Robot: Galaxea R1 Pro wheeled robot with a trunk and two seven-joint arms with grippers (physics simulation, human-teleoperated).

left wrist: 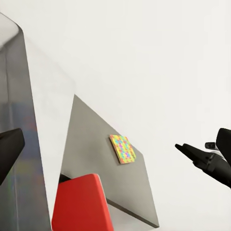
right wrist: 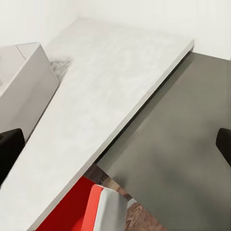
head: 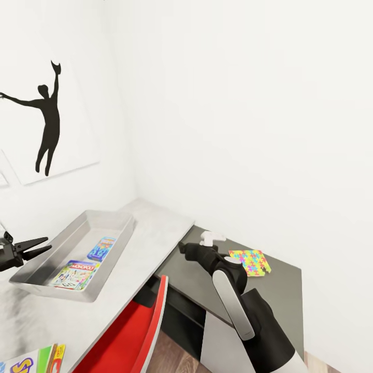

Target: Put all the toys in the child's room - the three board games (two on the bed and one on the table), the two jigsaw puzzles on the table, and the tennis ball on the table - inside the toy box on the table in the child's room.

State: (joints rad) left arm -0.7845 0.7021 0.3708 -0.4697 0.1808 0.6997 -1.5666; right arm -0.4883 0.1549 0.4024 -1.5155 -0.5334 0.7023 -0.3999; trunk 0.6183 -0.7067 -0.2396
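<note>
Toy box [head: 111,224] sits on the pale surface [head: 150,243] at about nine o'clock in the head view, with a Monopoly carton [head: 76,273] and a blue game carton [head: 101,248] lying flat inside. The left end effector [head: 36,246] hovers just beside its near wall, fingers spread and holding nothing. One jigsaw puzzle [head: 249,261] lies on the lower dark shelf [head: 282,290] at four o'clock, close to the wall. The right end effector [head: 212,237] reaches over that shelf just beside the puzzle; its fingertips sit well apart and empty. A red chair [head: 134,336] stands below the surface's edge. A Skip-Bo carton [head: 31,361] lies at seven o'clock.
</note>
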